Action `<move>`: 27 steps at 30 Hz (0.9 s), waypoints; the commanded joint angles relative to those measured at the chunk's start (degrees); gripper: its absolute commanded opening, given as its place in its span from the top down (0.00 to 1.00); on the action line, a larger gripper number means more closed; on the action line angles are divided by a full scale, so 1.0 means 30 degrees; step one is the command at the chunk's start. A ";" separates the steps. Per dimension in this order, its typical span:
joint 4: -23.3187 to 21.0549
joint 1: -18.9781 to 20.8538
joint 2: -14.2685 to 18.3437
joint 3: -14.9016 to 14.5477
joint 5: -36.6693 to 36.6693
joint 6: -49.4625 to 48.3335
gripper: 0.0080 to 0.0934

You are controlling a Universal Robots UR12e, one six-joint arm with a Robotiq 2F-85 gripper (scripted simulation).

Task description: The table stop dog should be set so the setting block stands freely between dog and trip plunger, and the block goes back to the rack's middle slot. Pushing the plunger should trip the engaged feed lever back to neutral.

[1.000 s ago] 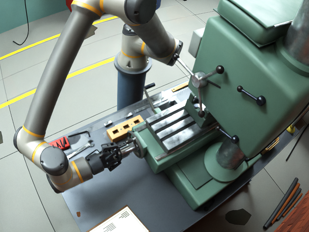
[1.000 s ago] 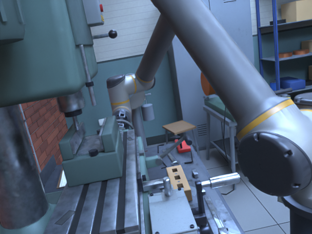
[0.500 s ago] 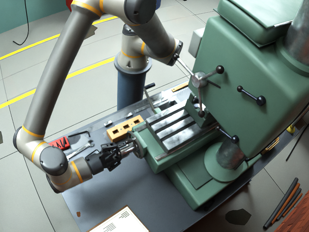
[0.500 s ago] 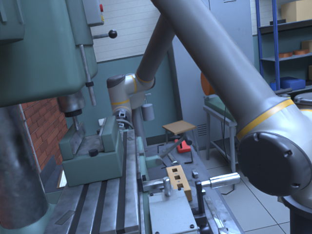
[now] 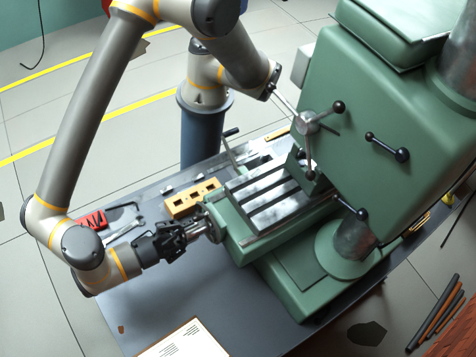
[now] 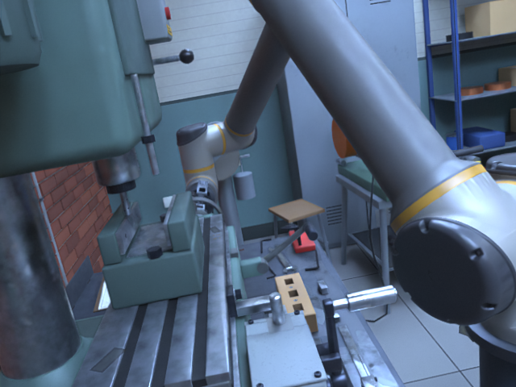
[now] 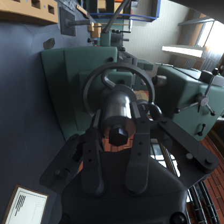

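The orange rack (image 5: 192, 196) (image 6: 296, 299) with three empty slots lies on the bench beside the end of the slotted mill table (image 5: 266, 197). At that table end my gripper (image 5: 186, 230) (image 7: 118, 115) is closed around the steel hub (image 7: 117, 112) of the table handwheel (image 5: 208, 226) (image 7: 118, 85). A small grey block (image 6: 322, 286) (image 5: 166, 189) lies on the bench next to the rack. A steel plunger pin (image 6: 275, 308) stands on the plate by the table front. A lever with a steel grip (image 6: 366, 297) juts out sideways there.
The green saddle (image 5: 254, 238) stands right behind the handwheel. A wrench (image 5: 121, 230), a hex key (image 5: 123, 205) and a red holder (image 5: 92, 219) lie on the bench near my wrist. A clipboard (image 5: 186, 339) lies at the near bench edge. A green vise (image 6: 154, 250) sits on the table.
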 commanded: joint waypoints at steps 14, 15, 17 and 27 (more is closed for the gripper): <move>0.0007 0.0032 -0.0031 0.0036 -0.0004 -0.0012 0.73; 0.0007 0.0032 -0.0031 0.0036 -0.0004 -0.0012 0.71; 0.0007 0.0032 -0.0031 0.0036 -0.0004 -0.0012 0.66; 0.0007 0.0032 -0.0031 0.0036 -0.0004 -0.0012 0.43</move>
